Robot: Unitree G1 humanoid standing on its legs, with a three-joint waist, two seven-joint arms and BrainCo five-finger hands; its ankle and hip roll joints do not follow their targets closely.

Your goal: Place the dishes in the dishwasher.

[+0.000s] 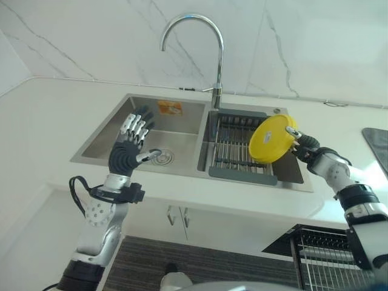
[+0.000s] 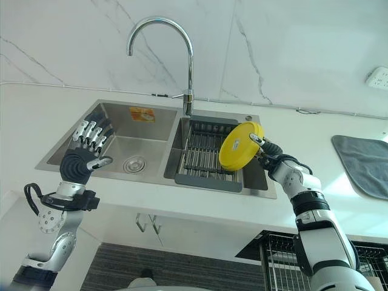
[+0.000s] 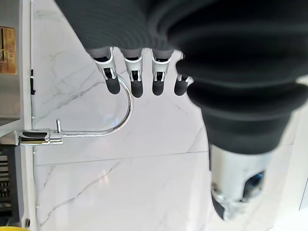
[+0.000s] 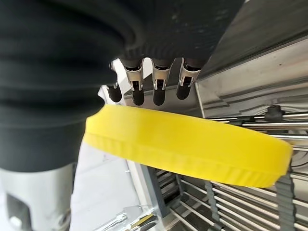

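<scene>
Right, the right robot hand [image 2: 267,149] has one yellow plate [image 2: 240,146] between its open fingers, not yet gripped, thumb on one face and fingers behind, tilted up on edge at centre-right of the frame, resting in the right sink [image 1: 139,106] basin's dark wire drain rack [image 1: 233,148]. Over at the left of the frame the left robot hand [image 1: 132,134] hangs above the left basin, fingers spread straight, holding nothing. So by my read we're early: the plate is still in the drain rack and not yet loaded, and the dishwasher rack [image 2: 276,260] waits at lower right, below the table [image 1: 54,115] edge. Count: one plate, one faucet [image 1: 197,42], two basins, one grey mat [image 2: 364,160] at the far right
</scene>
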